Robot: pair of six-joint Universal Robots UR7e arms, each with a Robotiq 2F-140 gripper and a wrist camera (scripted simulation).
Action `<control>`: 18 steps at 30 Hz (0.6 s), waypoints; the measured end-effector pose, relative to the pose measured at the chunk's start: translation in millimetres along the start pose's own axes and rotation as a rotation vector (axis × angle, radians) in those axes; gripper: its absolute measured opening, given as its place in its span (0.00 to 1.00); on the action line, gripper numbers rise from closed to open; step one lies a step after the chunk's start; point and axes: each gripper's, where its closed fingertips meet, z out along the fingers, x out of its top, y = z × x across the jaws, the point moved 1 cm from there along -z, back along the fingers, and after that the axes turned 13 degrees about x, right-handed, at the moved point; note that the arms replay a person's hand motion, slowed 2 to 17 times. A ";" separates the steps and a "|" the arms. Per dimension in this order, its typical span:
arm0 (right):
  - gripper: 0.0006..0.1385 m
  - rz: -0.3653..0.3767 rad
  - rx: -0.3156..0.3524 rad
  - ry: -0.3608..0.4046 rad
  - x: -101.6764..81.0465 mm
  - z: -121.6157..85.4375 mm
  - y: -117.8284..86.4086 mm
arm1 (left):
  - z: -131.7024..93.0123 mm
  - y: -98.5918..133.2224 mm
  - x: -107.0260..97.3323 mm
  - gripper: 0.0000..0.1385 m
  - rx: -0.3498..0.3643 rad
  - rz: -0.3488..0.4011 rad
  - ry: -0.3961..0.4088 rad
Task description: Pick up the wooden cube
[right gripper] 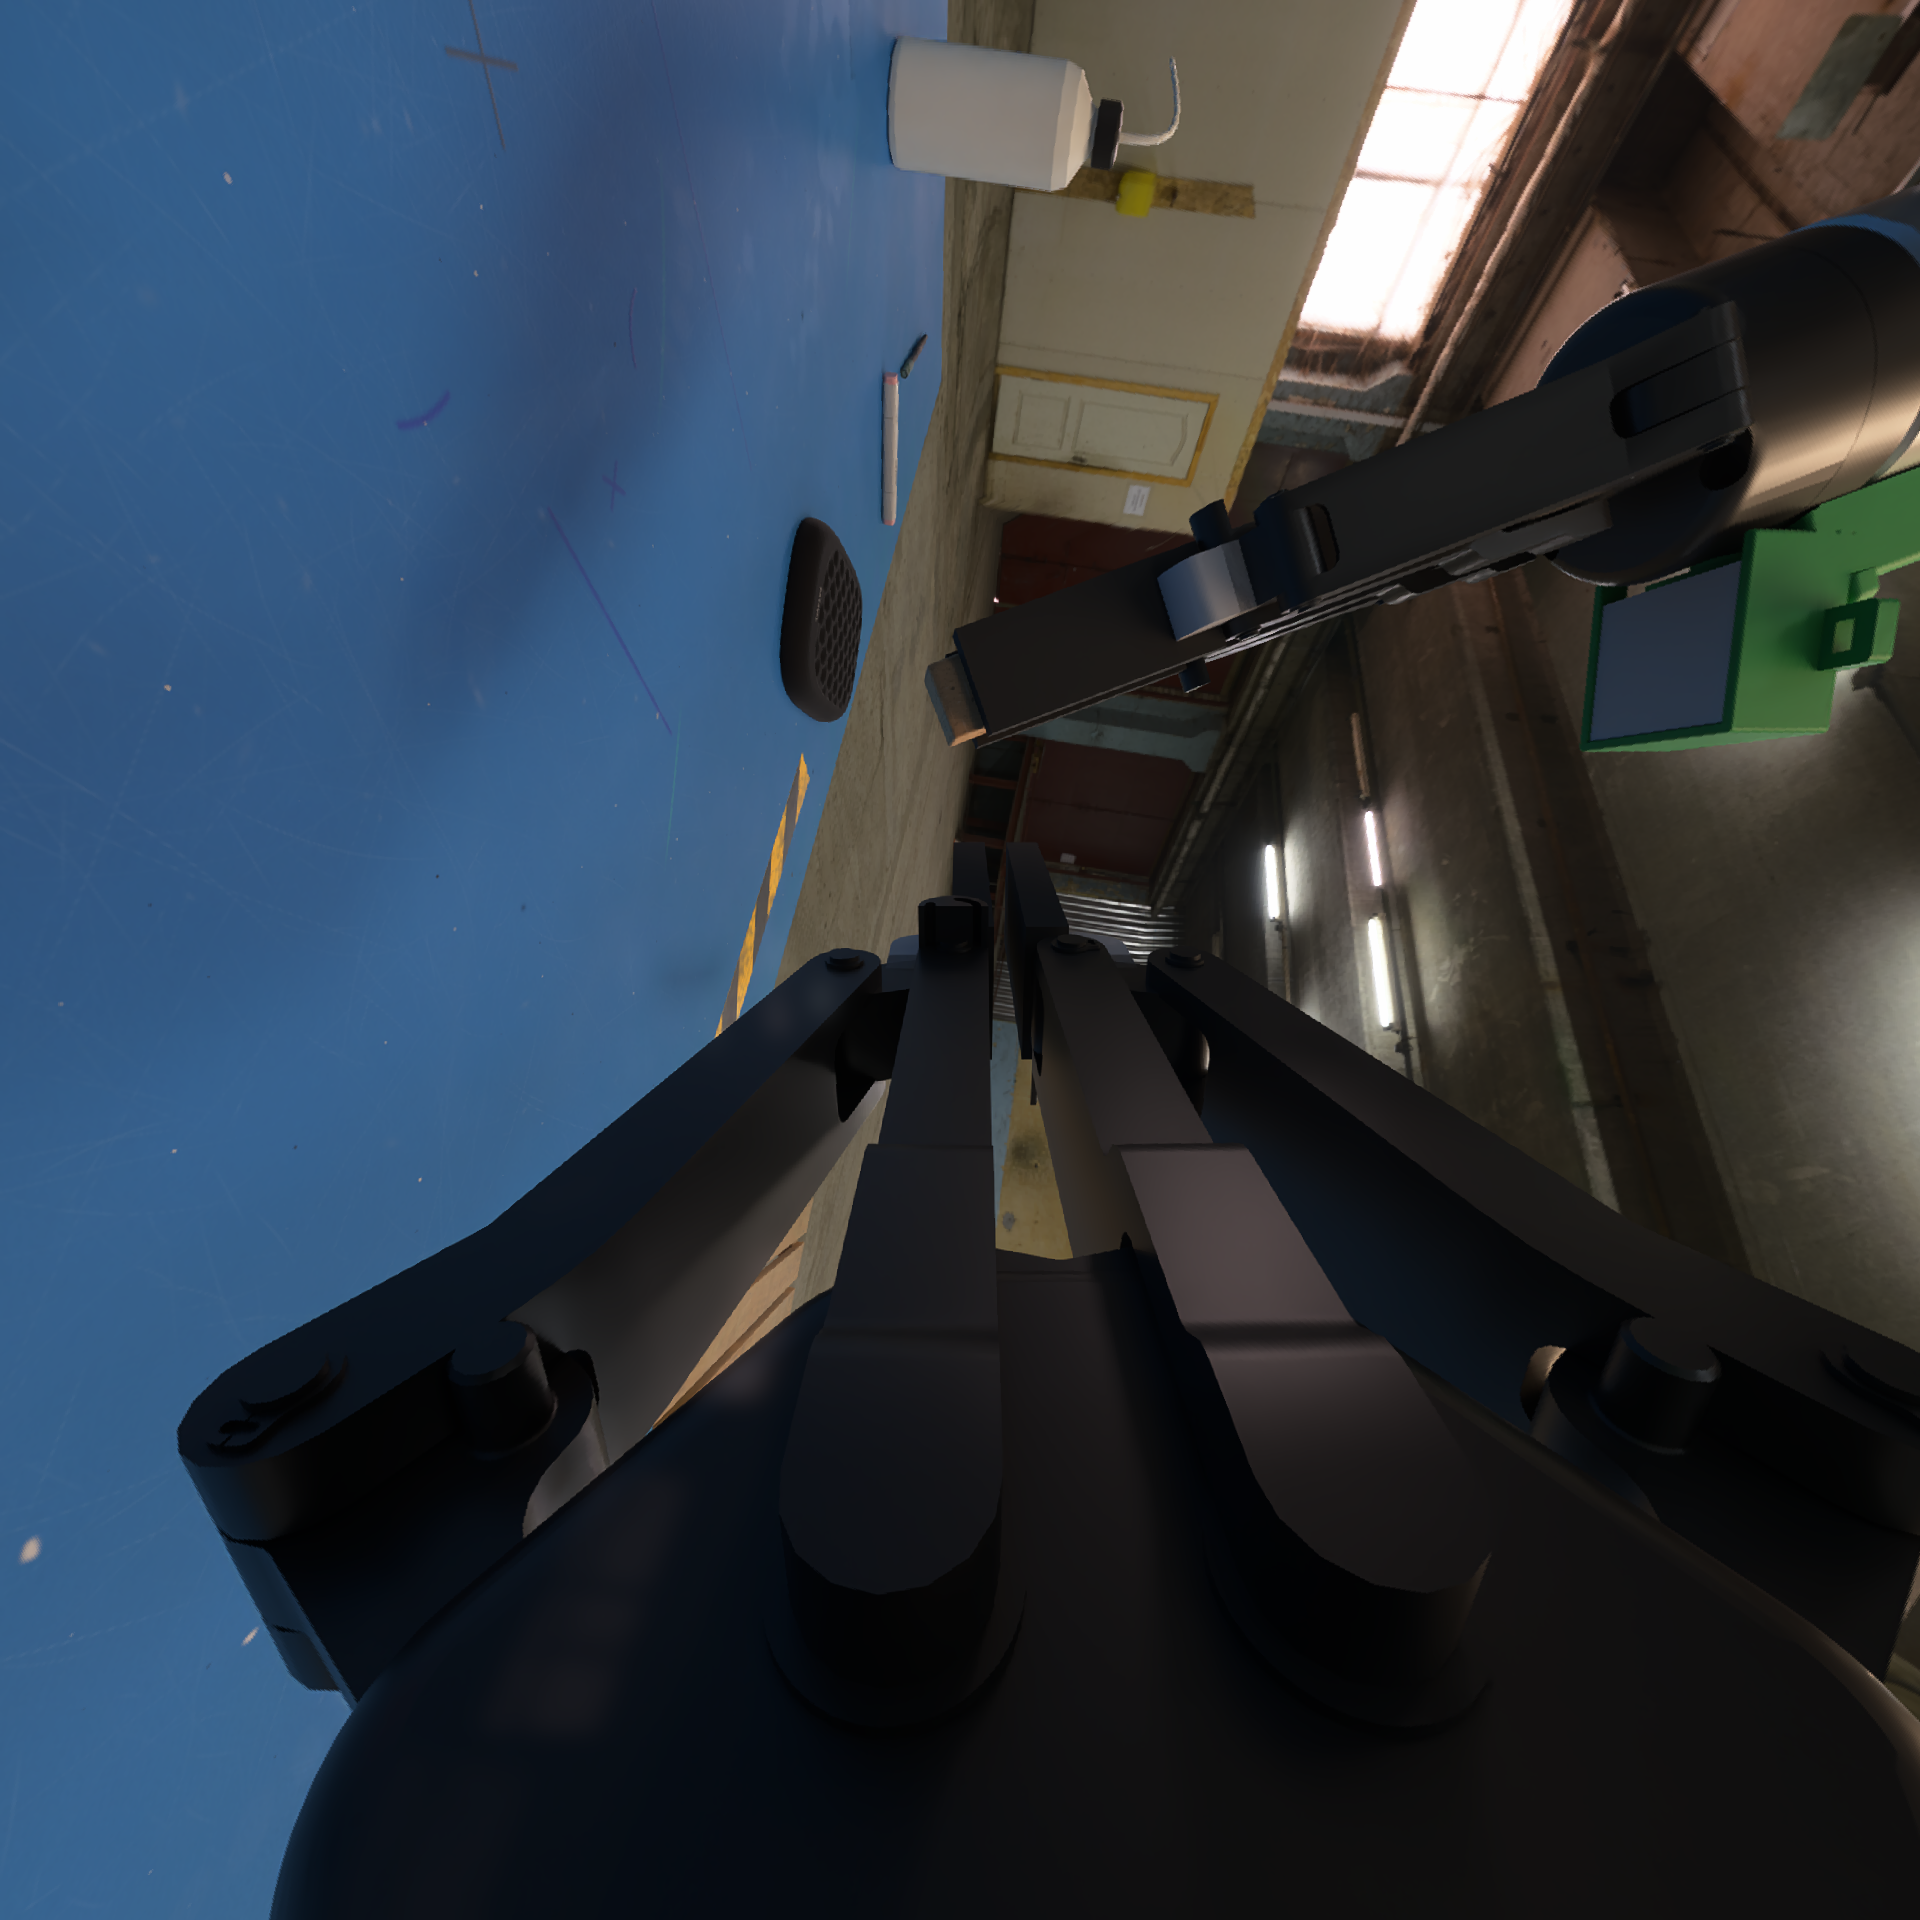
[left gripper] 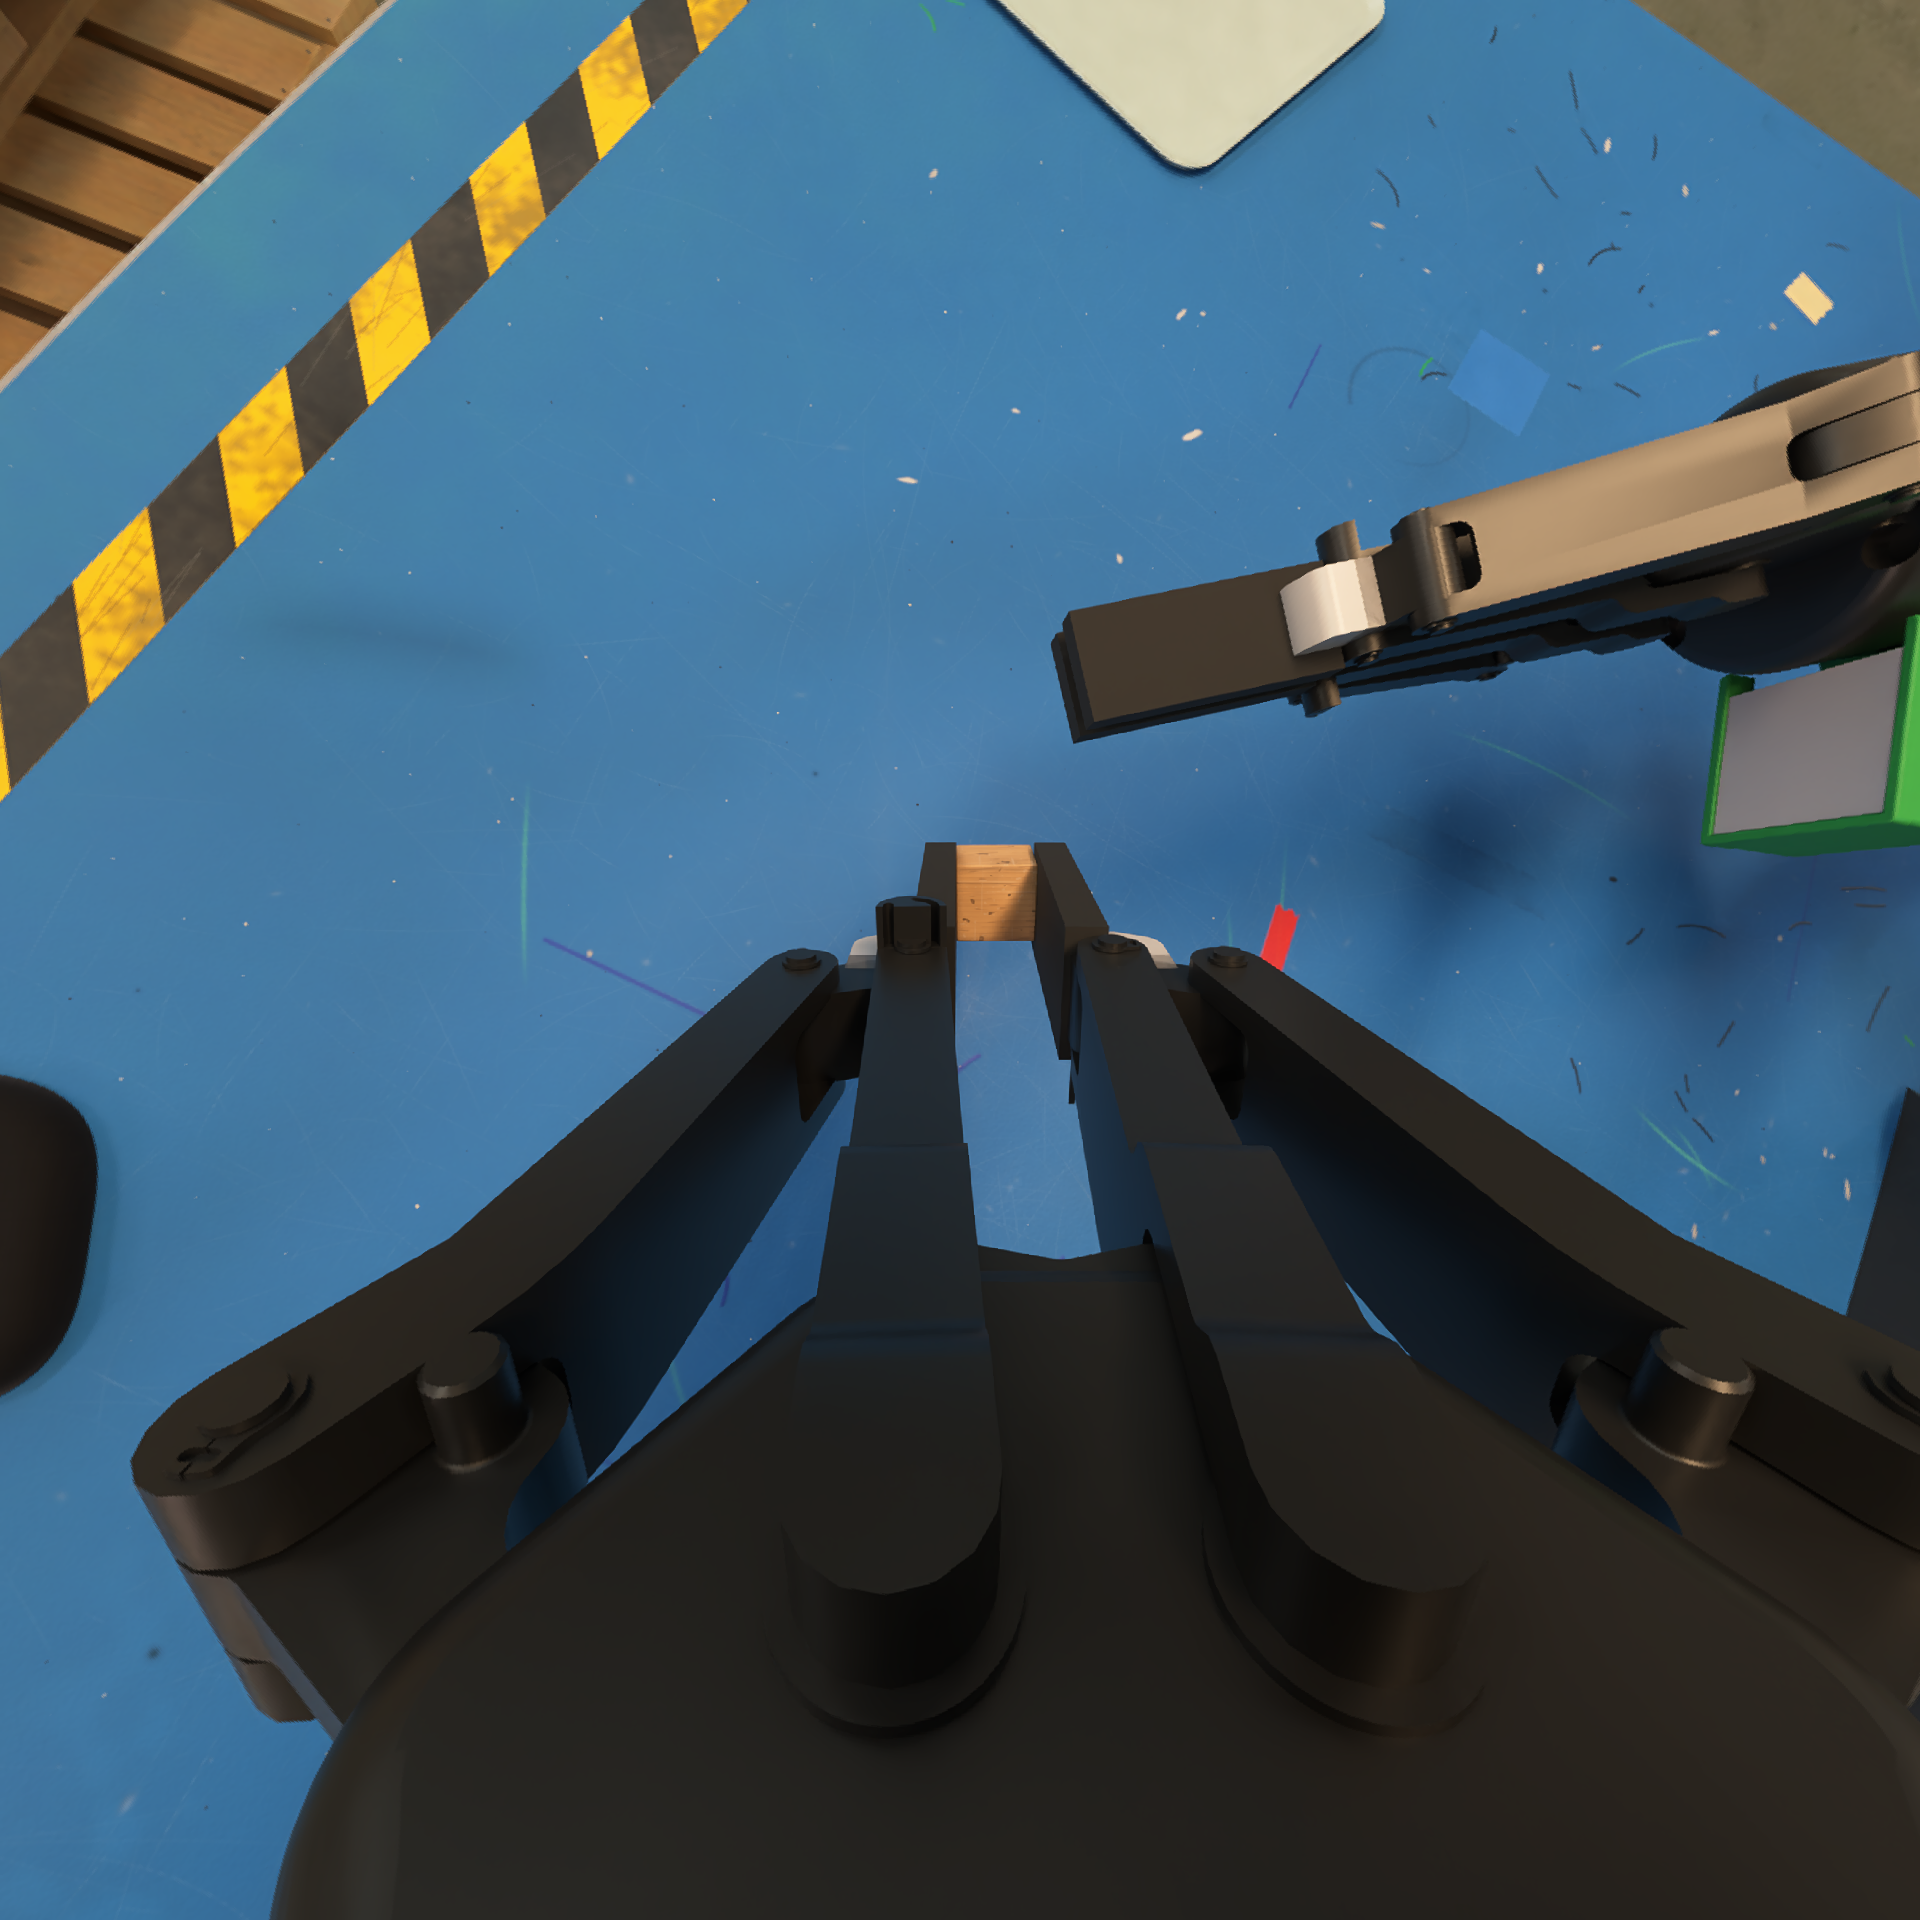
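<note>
Your left gripper (left gripper: 995, 883) pinches the wooden cube (left gripper: 994, 891) between its two fingertips, and the right wrist view shows the cube (right gripper: 954, 699) clear above the blue table (left gripper: 727, 644). The hold looks centred, the pads flat on two opposite faces. To finish well, raise it straight and slowly, hold the squeeze steady, and avoid twisting the wrist, since a small block held only at the tips could pivot or slip out. Keep away from the right gripper (right gripper: 995, 883), which is pressed together on nothing and hangs just beside your path.

By count: one cube, two grippers, one white bottle (right gripper: 992, 114) near the table edge, one black mesh pad (right gripper: 821, 620), one pale mat (left gripper: 1195, 73), and one pen-like stick (right gripper: 890, 447).
</note>
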 end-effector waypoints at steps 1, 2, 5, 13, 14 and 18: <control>0.04 0.000 0.000 0.000 0.0 0.0 0.0 | 0.1 0.1 -0.2 0.14 0.000 0.001 -0.001; 0.04 -0.001 0.000 0.000 0.1 0.0 -0.1 | 0.1 0.1 -0.3 0.14 0.000 0.002 -0.002; 0.04 -0.004 0.001 0.001 0.5 0.0 -0.3 | 0.3 0.0 -0.8 0.14 0.002 0.005 -0.004; 0.04 -0.015 0.003 0.008 2.5 -0.3 -1.1 | 0.3 0.4 -1.9 0.14 0.002 0.010 -0.011; 0.04 -0.016 0.003 0.010 2.8 -0.4 -1.2 | 0.3 0.6 -2.1 0.14 0.002 0.011 -0.012; 0.04 -0.021 0.005 0.013 3.5 -0.6 -1.8 | 0.3 1.0 -2.6 0.14 0.000 0.014 -0.016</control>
